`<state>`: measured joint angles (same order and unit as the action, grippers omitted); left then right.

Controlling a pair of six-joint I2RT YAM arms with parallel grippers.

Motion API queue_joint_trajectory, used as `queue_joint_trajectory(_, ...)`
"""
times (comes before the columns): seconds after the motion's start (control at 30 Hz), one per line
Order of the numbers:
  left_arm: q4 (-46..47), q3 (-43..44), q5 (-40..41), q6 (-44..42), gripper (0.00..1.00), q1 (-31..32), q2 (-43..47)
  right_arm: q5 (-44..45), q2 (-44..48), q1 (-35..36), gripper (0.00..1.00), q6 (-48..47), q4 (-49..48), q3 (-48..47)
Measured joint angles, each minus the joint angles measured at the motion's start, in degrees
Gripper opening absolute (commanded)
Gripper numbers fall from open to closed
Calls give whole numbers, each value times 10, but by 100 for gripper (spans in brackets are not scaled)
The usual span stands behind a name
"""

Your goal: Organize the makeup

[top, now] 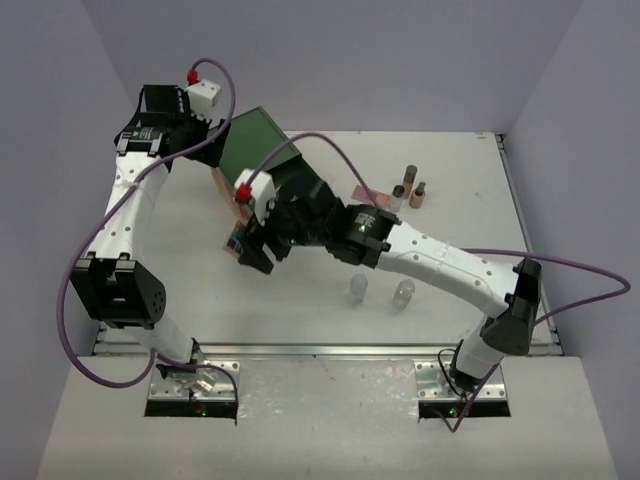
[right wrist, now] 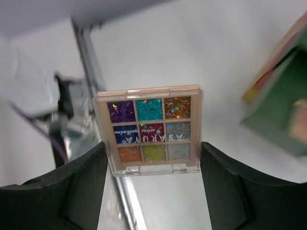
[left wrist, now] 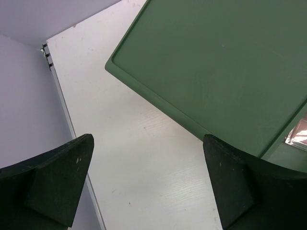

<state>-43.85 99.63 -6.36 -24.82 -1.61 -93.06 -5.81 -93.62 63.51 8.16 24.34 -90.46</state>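
My right gripper (right wrist: 153, 149) is shut on the multicoloured palette (right wrist: 149, 129), a flat square of glittery colour pans, and holds it by its two side edges above the table. From the top view this palette (top: 236, 243) hangs left of centre, in front of the drawer chest. A pink palette (top: 368, 197) lies at the back, beside three slim dark-capped tubes (top: 408, 186) that stand upright. Two clear little bottles (top: 357, 289) (top: 403, 294) stand near the front. My left gripper (left wrist: 148, 143) is open over bare table, with nothing between its fingers.
The green-topped drawer chest (top: 258, 140) stands at the back left, and its lid (left wrist: 225, 57) fills the upper right of the left wrist view. The table's left edge and rail (left wrist: 62, 110) run close to my left gripper.
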Motion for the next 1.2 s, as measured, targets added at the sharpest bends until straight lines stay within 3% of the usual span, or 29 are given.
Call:
queue_joint_trajectory(0.27,0,2,-8,22,95,0,-9,97,-112,-159,11,61,-37,-195)
queue_joint_trajectory(0.47,-1,2,-8,30,95,0,-13,164,-214,-164,12,50,-23,-227)
queue_joint_trajectory(0.63,-1,1,-10,33,96,0,-13,186,-243,-160,16,54,7,-220)
queue_joint_trajectory(0.7,0,0,-11,33,96,0,-13,192,-241,-160,22,62,13,-209)
queue_joint_trajectory(0.77,1,-2,-11,33,96,0,-13,195,-239,-160,37,68,17,-195)
queue_joint_trajectory(0.83,1,-4,-11,33,96,0,-14,198,-237,-160,58,72,18,-177)
queue_joint_trajectory(1.0,3,-4,-14,36,97,0,-19,200,-234,-160,94,68,19,-158)
queue_joint_trajectory(1.2,3,-4,-15,37,97,0,-21,186,-234,-160,98,43,28,-191)
